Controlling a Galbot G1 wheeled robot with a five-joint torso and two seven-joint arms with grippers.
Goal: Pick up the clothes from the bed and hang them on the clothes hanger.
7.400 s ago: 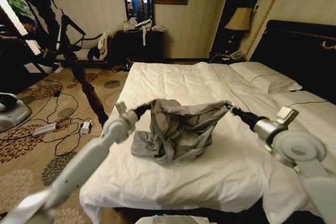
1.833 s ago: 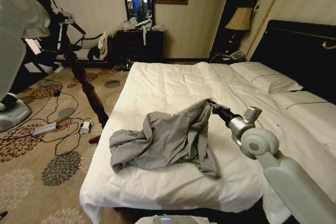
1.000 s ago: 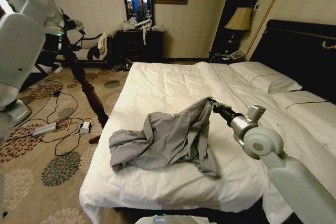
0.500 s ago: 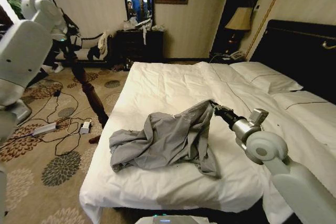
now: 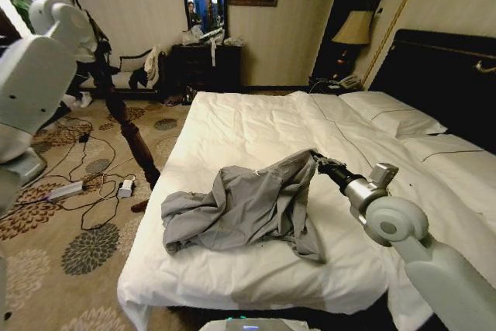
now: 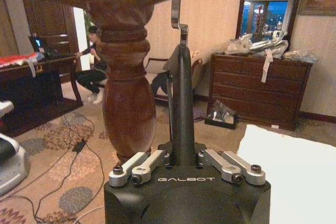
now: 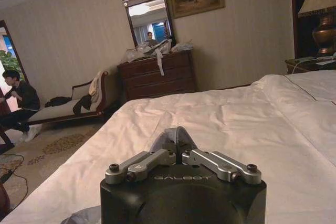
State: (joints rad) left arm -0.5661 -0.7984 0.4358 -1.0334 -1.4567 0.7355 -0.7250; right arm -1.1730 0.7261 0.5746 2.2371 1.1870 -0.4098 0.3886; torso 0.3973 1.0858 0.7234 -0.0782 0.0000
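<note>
The clothes [image 5: 244, 208], one crumpled grey shirt, lie on the white duvet of the bed [image 5: 256, 125] near its foot, long axis running across the bed from my right gripper [image 5: 313, 157] toward the floor-side edge. My right jaws pinch a raised fold of it. My left gripper [image 6: 181, 80] is lifted beside the dark wooden coat stand [image 6: 126, 77], jaws pressed on the clothes hanger [image 6: 178, 66], which stands upright, wire hook uppermost. Both gripper housings read "GALBOT".
</note>
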